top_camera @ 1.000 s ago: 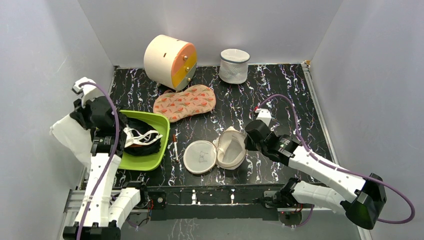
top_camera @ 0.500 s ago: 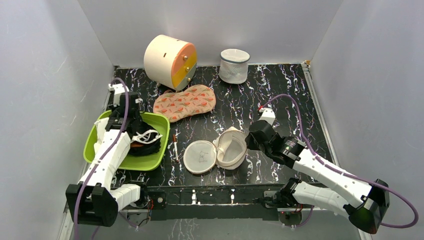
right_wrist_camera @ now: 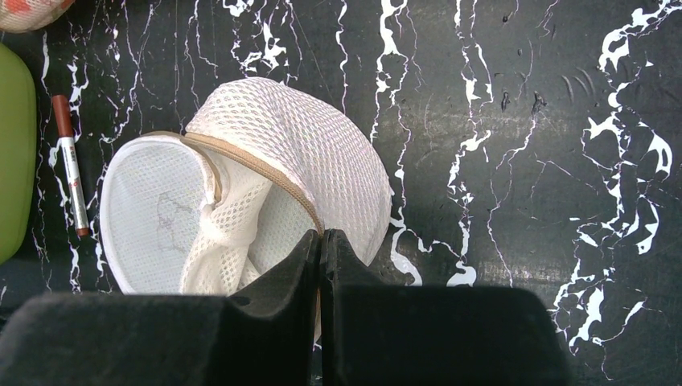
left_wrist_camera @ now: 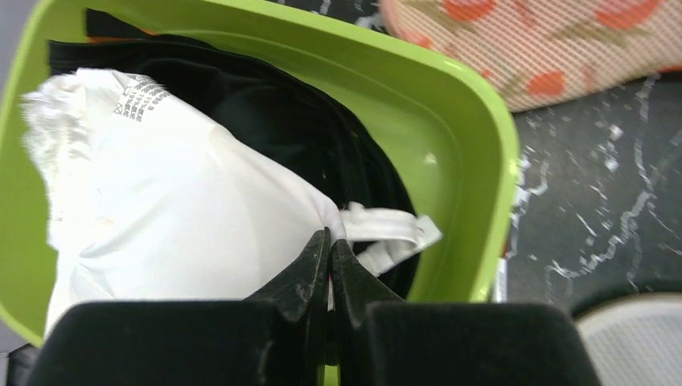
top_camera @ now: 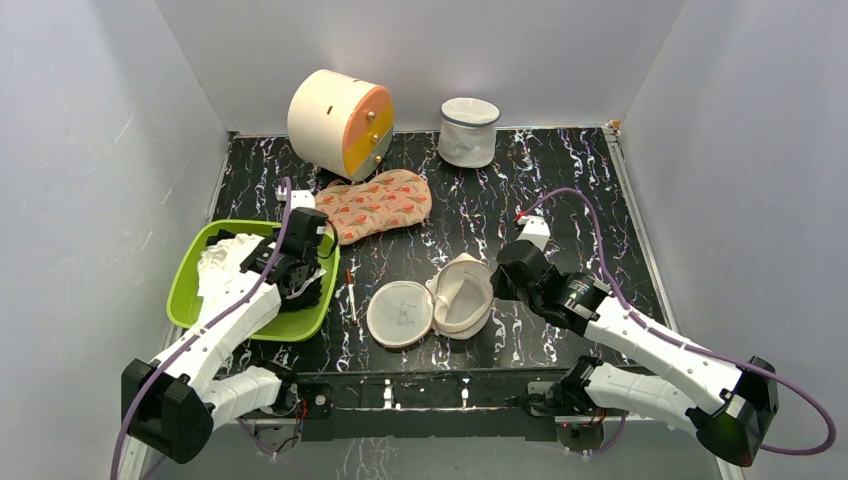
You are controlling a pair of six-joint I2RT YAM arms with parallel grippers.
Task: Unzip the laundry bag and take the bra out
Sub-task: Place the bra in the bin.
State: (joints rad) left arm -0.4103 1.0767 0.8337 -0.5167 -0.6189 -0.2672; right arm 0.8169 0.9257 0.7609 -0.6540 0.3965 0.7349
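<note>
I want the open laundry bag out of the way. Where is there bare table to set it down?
Widest bare patch: the far right of the table, between the white mesh cylinder and the right wall. A smaller one lies far left, between green tub and drum. Crowded: tub, patterned cloth, pen, laundry bag.

Overhead, R-wrist cams share laundry bag (top_camera: 460,295).

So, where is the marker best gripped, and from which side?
Grip the marker at mid-barrel, coming straight down from above. It lies flat on the table, with a gap to the bin on one side and the bag on the other, so fingers can close across its thin width.
</note>
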